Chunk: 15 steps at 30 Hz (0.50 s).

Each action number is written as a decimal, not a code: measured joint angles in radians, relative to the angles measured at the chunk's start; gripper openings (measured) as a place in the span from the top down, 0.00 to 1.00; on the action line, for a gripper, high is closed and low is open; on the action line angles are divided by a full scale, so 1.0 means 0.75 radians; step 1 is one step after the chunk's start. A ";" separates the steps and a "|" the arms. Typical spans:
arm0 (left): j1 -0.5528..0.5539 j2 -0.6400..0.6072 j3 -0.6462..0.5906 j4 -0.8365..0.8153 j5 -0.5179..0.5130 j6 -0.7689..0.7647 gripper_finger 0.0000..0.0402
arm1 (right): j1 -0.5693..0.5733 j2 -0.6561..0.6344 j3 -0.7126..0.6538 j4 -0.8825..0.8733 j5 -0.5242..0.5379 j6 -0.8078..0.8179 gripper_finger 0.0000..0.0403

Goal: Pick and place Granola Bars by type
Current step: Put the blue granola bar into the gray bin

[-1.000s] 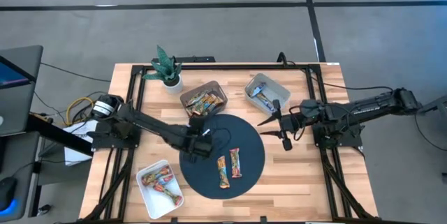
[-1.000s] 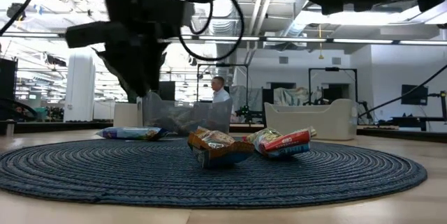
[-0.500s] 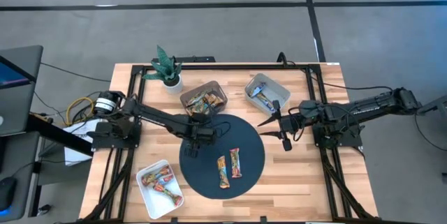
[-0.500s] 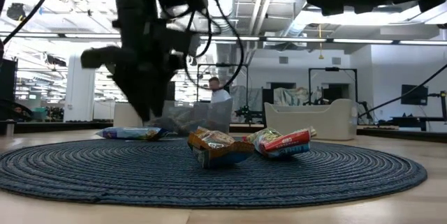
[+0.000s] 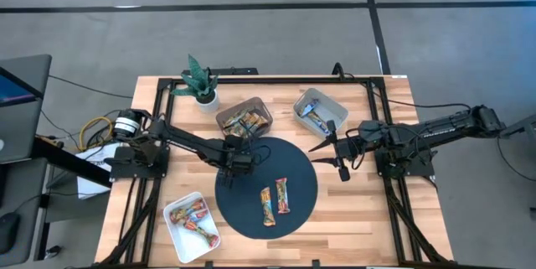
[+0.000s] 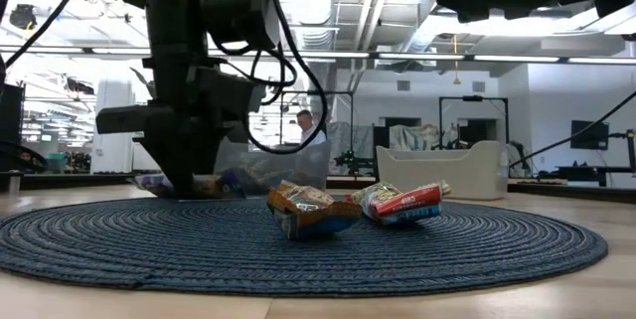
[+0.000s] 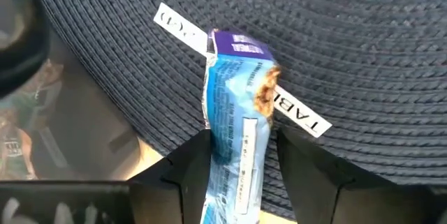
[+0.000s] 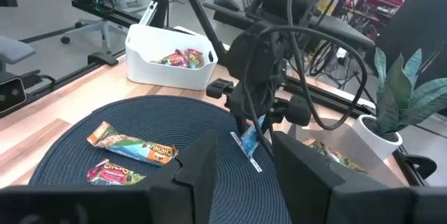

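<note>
Blue-and-white foil catches the light between the left gripper's (image 7: 237, 175) dark fingers, which are open around one end of a granola bar (image 7: 234, 112) low over the woven mat (image 5: 251, 219), near its rim beside the brown bin (image 5: 244, 118). The bar's long axis runs straight out from the jaws, its free end lying across a small white strip (image 7: 293, 112) on the weave. Judged from here, the left arm is the nearer one by far, and the grey bin (image 5: 316, 110) already holding blue-wrapped bars lies across the mat towards the right arm. Two other bars, an orange bar (image 5: 266, 206) and a red bar (image 5: 282, 195), lie side by side mid-mat, crinkled and shiny against the ribbed dark-blue cord. A white tray (image 5: 193, 223) at the left front corner holds multicoloured wrappers. Waiting above the mat's right edge, the right gripper (image 5: 335, 153) hangs with its jaws apart and empty.
</note>
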 joint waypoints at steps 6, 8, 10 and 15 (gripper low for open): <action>-0.001 0.000 0.000 0.024 0.001 0.016 0.65 | 0.000 0.000 0.000 -0.002 0.000 0.001 0.67; -0.001 0.000 0.000 0.032 0.001 0.018 0.70 | 0.000 0.000 0.000 -0.005 -0.001 0.001 0.67; -0.001 0.000 0.000 0.033 0.001 0.022 0.76 | 0.000 0.000 0.000 -0.005 -0.001 0.001 0.67; -0.001 0.000 0.001 0.033 -0.020 0.025 0.91 | 0.000 0.000 0.000 -0.005 -0.001 0.001 0.67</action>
